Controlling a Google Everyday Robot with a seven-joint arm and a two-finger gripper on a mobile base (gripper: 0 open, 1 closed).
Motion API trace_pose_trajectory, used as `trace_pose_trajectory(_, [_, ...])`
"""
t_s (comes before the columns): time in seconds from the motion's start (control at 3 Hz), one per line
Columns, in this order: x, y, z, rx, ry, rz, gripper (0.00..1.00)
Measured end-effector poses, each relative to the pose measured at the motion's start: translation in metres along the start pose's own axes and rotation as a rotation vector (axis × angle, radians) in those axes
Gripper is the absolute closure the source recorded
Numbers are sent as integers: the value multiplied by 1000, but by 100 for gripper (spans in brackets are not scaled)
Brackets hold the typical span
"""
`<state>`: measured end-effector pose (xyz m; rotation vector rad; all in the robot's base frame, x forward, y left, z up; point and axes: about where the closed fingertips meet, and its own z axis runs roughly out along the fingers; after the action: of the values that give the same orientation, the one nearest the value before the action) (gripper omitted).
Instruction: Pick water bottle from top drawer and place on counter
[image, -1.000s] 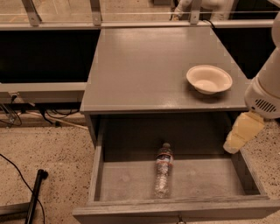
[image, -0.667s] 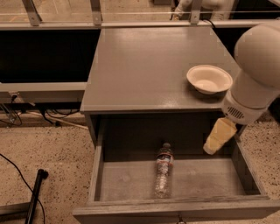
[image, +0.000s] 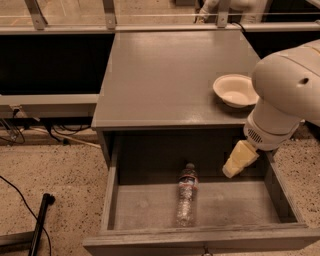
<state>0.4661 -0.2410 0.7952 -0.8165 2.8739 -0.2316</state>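
Observation:
The clear water bottle (image: 186, 196) lies on its side in the open top drawer (image: 150, 205), cap pointing to the back. The grey counter (image: 170, 75) sits above the drawer. My gripper (image: 239, 160) hangs from the big white arm at the right. It is over the drawer's right half, to the right of the bottle and apart from it.
A small white round bowl (image: 235, 90) stands on the counter's right side, partly behind the arm (image: 287, 95). A metal rail (image: 110, 15) runs behind the counter. Cables and a black pole (image: 40, 225) lie on the speckled floor at left.
The arm has swung in from the right edge, leftward and over the drawer. The gripper has moved toward the bottle. The bottle has not moved.

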Motion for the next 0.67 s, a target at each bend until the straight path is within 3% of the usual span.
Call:
trace_pose_trajectory(0.33, [-1, 4, 0, -6, 14, -22, 0])
trace_pose_trajectory(0.67, [-17, 25, 5, -126, 64, 63, 0])
